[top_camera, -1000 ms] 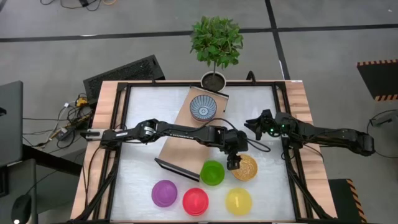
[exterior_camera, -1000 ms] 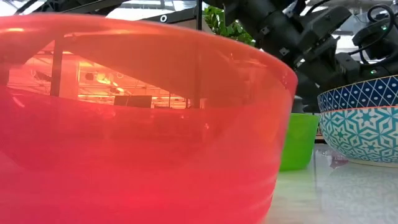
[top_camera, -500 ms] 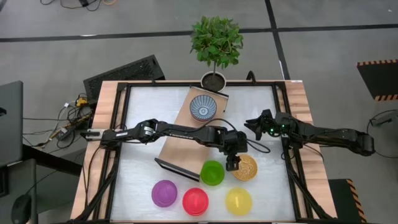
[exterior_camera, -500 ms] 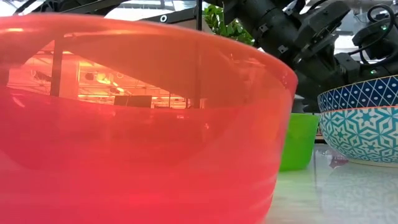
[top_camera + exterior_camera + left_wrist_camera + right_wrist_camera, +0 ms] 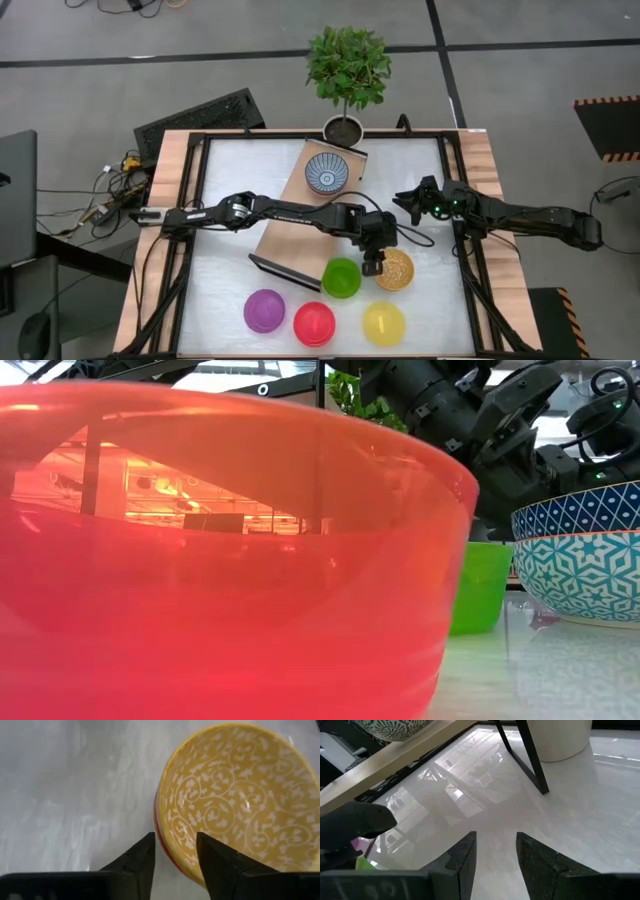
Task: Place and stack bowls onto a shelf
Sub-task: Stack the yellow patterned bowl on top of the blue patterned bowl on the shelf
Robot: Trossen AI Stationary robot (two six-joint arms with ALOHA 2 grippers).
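The golden patterned bowl [image 5: 396,271] [image 5: 240,800] sits in another bowl on the white tabletop, right of the green bowl [image 5: 341,277]. My left gripper [image 5: 373,263] [image 5: 175,845] is closing at the golden bowl's left rim, one finger outside the wall and one over the inside. The purple [image 5: 264,311], red [image 5: 314,323] and yellow [image 5: 383,323] bowls stand in a row near the front edge. A blue-white bowl [image 5: 326,173] sits on the far end of the wooden shelf [image 5: 300,215]. My right gripper [image 5: 405,200] [image 5: 496,845] is open and empty at the table's right side. My left gripper straddles the golden bowl's rim [image 5: 161,832] on the side toward the green bowl, coming from above. A gap shows between the inner finger [image 5: 212,857] and the rim. I cannot tell whether the outer finger touches the wall. The bowl rests in another bowl.
A white plant pot [image 5: 343,129] stands just behind the shelf's far end. The red bowl [image 5: 220,560] fills most of the low view, with the green bowl [image 5: 482,585] and a blue-patterned bowl wall [image 5: 580,560] behind it. A black frame [image 5: 465,250] edges the table.
My left gripper has partly closed at the golden bowl and barely moved. The bowl has stayed where it was.
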